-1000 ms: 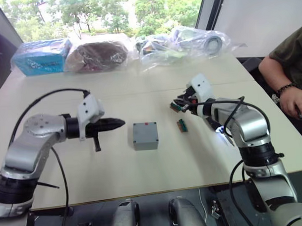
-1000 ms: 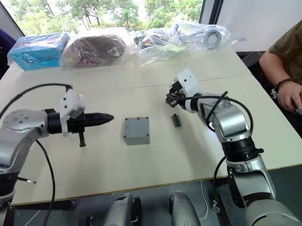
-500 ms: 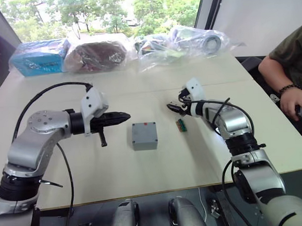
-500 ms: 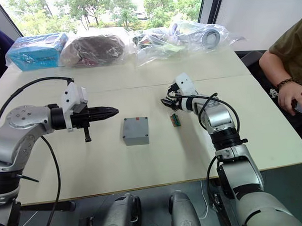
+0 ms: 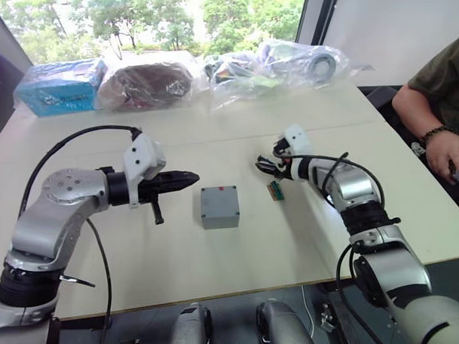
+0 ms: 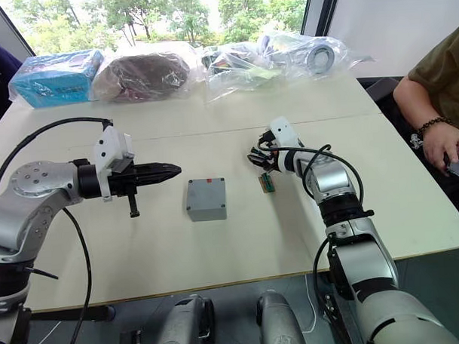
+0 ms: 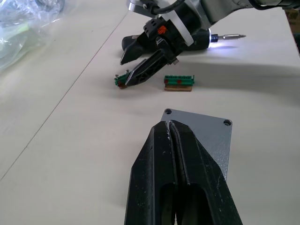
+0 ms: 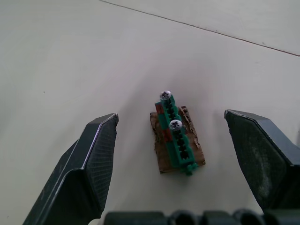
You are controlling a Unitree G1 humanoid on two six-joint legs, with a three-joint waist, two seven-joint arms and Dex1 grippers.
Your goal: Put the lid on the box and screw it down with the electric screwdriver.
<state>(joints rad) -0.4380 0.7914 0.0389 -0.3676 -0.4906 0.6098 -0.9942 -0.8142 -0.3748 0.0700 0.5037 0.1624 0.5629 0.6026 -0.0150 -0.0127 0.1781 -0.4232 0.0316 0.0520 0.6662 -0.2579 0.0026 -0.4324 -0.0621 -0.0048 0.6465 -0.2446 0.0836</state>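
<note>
At the middle of the worktop [image 5: 218, 270], the box [image 5: 220, 218] is sitting square and upright with the lid [image 7: 206, 136] apparently already lying flush on top, its corner screw holes facing up. Both are reading as rigid, light plastic with smooth faces, so the box is likely sliding under bit pressure unless it is being steadied by its side walls; the lid's flat top is offering no edge to pinch. The left pincer [image 5: 190, 176] is hovering just beside the box, its fingers pressed together on nothing. The electric screwdriver [image 7: 202, 40] is apparently lying beyond the right pincer [image 5: 264, 165], its lamp lit and bit pointing away; a slim, hard, round barrel is tending to roll, so mid-barrel is looking like the safest hold. The right pincer's fingers are standing wide apart over one small green circuit piece [image 8: 174, 136], with a second green piece [image 5: 275, 190] resting near the box.
</note>
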